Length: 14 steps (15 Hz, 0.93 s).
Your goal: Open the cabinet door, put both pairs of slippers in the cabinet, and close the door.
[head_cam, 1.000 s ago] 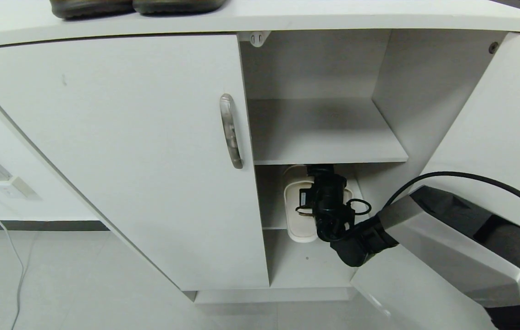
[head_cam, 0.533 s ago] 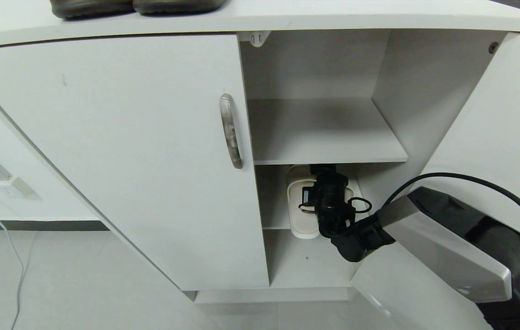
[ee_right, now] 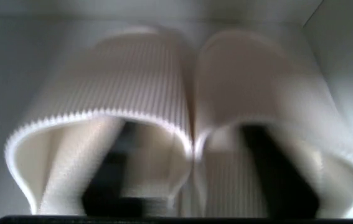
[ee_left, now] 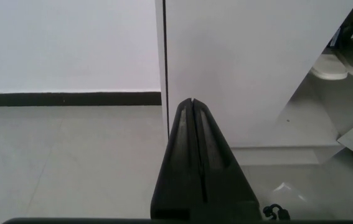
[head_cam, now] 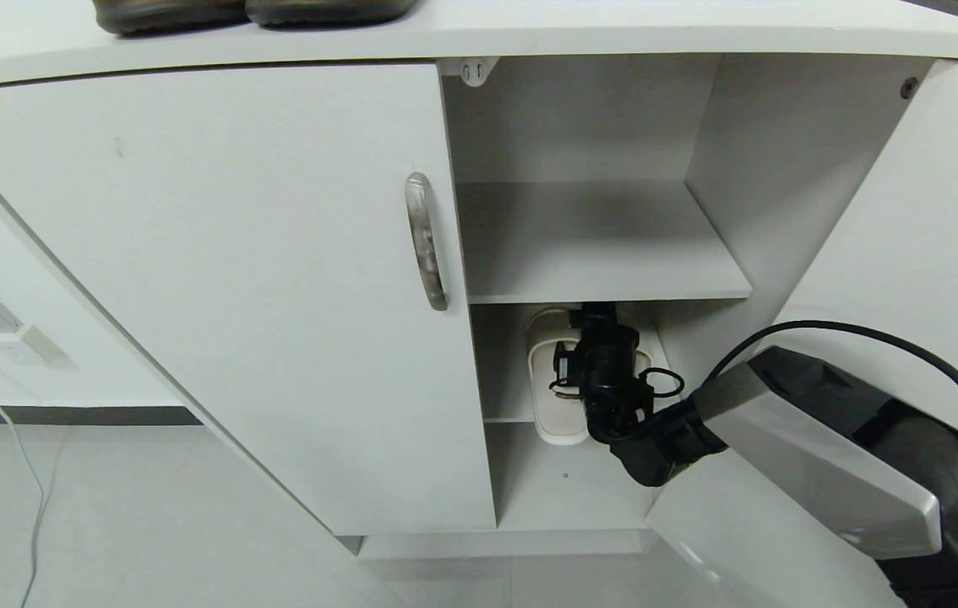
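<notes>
White cabinet (head_cam: 192, 279), right door open. Right gripper (head_cam: 596, 328) sits under the shelf with one finger inside each of the cream slippers (ee_right: 164, 81), opening around their touching inner walls. The foam looks light and soft. Head view adds dark slippers (head_cam: 251, 10) well above this gripper. Left gripper (ee_left: 192, 155) is closed and empty.

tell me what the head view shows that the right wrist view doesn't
Only the head view: the closed left door with its handle, the open right door, the upper shelf and dark slippers on the cabinet top. Only the right wrist view: ribbed straps and foot openings, close up. Both: the pair of white slippers.
</notes>
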{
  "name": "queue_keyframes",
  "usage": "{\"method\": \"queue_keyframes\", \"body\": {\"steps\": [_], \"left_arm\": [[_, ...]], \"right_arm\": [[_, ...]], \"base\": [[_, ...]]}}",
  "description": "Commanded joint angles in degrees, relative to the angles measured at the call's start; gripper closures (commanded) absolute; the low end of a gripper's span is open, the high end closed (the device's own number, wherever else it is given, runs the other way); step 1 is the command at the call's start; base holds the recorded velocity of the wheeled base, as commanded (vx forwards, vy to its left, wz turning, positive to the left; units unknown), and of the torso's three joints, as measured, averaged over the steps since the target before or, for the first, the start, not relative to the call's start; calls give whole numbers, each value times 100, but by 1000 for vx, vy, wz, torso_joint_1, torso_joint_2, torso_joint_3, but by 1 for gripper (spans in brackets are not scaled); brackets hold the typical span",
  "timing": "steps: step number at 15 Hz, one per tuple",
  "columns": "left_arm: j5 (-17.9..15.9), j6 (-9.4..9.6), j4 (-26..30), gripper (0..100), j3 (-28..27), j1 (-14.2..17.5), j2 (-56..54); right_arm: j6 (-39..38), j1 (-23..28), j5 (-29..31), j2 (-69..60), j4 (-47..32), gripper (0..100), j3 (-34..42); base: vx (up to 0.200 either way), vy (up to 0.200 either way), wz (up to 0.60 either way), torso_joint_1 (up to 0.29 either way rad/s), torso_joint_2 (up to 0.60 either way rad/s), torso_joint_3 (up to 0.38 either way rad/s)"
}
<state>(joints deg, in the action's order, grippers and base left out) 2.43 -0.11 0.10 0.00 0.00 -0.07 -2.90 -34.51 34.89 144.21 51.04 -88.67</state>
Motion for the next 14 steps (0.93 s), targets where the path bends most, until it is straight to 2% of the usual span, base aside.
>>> {"method": "queue_keyframes", "body": {"steps": [1,6,9,11,14], "left_arm": [[4,2,-1,100,0,0,7],[4,2,-1,100,0,0,7],[-40,46,-1,100,0,0,7],[-32,55,-1,100,0,0,7],[-32,46,-1,100,0,0,7]], "right_arm": [[0,-29,0,-227,29,0,281],[0,-240,27,-957,565,0,1529],[-26,-601,97,-1651,1198,0,2917],[-35,-970,246,-2213,1734,0,4113],[-44,-1269,238,-2987,1953,0,5079]], "base": [[0,0,0,0,0,0],[0,0,0,0,0,0],[0,0,0,0,0,0],[0,0,0,0,0,0],[0,0,0,0,0,0]]}}
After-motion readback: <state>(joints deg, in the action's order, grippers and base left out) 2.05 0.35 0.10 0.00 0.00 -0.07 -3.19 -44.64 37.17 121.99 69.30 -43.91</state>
